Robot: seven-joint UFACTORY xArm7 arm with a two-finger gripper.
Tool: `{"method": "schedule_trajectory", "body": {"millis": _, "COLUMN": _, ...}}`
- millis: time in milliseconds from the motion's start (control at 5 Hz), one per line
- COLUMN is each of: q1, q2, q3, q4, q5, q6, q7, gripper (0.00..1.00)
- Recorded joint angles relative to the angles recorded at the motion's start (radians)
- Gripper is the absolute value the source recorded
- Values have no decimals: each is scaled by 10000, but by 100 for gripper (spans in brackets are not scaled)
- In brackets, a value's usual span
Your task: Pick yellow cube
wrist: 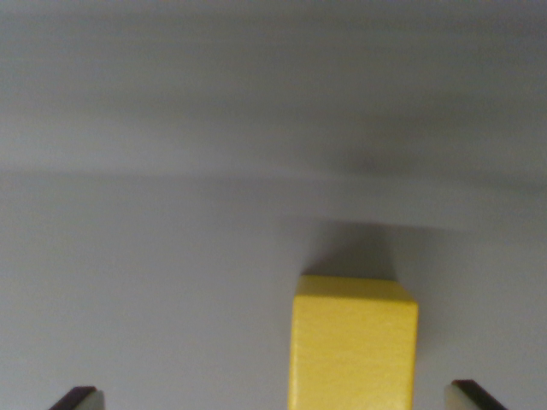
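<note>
Here we had the gripper (272,397) spread wide above the cube (355,350), which sat toward the wrist view's right finger, so we judged centring and lowering came next.

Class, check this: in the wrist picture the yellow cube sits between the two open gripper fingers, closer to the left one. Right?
Not quite. The yellow cube does sit between the open gripper fingers, but the wrist view shows it closer to the finger on the wrist view's right, not the left.
</note>
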Motion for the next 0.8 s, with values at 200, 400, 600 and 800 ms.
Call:
{"method": "schedule_trajectory", "body": {"millis": 200, "q1": -57, "q2": 330, "q3": -19, "q4": -111, "q5": 27, "q6": -382, "q7": -133, "gripper": 0}}
{"method": "schedule_trajectory", "body": {"millis": 400, "q1": -57, "q2": 330, "q3": -19, "q4": -111, "q5": 27, "q6": -382, "q7": -133, "gripper": 0}}
{"method": "schedule_trajectory", "body": {"millis": 600, "q1": -107, "q2": 621, "q3": -35, "q4": -209, "q5": 50, "q6": -719, "q7": -251, "gripper": 0}}
{"method": "schedule_trajectory", "body": {"millis": 800, "q1": -107, "q2": 621, "q3": -35, "q4": -209, "q5": 50, "q6": -719, "q7": -251, "gripper": 0}}
